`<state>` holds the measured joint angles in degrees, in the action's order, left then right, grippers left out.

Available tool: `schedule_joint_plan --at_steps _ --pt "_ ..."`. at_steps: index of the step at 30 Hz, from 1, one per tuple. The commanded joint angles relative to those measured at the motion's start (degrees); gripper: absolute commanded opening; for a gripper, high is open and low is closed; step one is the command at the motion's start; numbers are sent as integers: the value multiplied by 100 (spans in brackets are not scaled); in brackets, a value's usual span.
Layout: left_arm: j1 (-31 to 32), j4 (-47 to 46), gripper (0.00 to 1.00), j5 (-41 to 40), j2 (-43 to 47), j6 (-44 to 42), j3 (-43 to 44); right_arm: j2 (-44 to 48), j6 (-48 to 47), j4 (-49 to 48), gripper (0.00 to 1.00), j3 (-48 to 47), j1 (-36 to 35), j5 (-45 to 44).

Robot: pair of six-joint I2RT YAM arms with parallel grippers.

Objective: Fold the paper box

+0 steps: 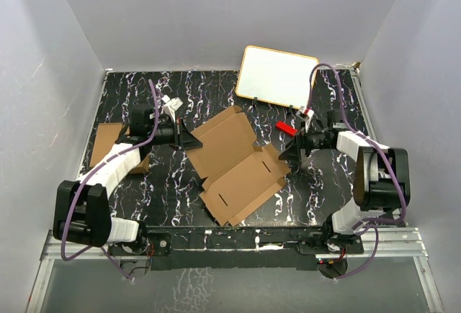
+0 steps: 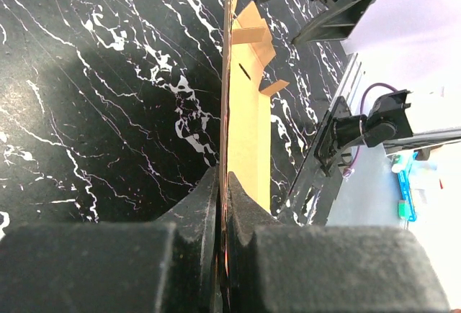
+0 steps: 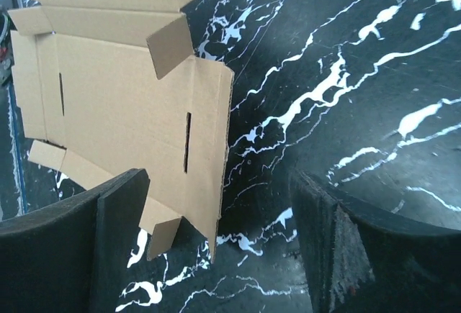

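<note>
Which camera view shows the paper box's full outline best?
The top external view: it takes in the whole paper box, unfolded, with every flap in frame. The left wrist view shows it only edge-on, pinched in the left gripper. The right wrist view shows just one end, cut off by the frame.

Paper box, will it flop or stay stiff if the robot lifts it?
Probably light and slightly bendy: the paper box is one thin sheet, pinched at its edge by the left gripper. It likely hinges at creases; one flap is tilted up.
</note>
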<state>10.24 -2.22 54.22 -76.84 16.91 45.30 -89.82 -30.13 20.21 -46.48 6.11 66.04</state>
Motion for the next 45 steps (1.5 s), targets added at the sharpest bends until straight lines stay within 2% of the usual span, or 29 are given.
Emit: schedule_joint_plan --at_steps 1,7,14,17,19,22,27,34,39,45 --pt "-22 -174 0 128 302 -87 129 -371 -500 382 81 -555 -414 -151" --pt "-27 -290 0 151 444 43 114 -636 -175 424 62 -923 -821 -661" --pt "-23 -171 0 121 545 -38 240 -504 -81 463 18 -1020 -830 -640" --pt "-23 -106 0 48 568 -59 402 -395 -57 388 9 -1020 -883 -580" --pt "-23 -64 0 14 594 -69 554 -253 117 104 8 -921 -945 -582" --pt "-25 -110 0 16 623 66 843 105 648 -812 8 -613 -1065 -689" --pt "16 35 0 -13 706 120 1389 679 2158 -3521 8 242 -1307 -1123" --pt "519 554 0 -289 702 -380 1615 383 2954 -6323 8 1013 -1834 -2284" --pt "894 781 0 -524 755 -932 1360 246 2984 -7156 8 1430 -1893 -2966" --pt "951 697 0 -556 741 -1147 1068 247 2603 -6906 8 1578 -1894 -2632"
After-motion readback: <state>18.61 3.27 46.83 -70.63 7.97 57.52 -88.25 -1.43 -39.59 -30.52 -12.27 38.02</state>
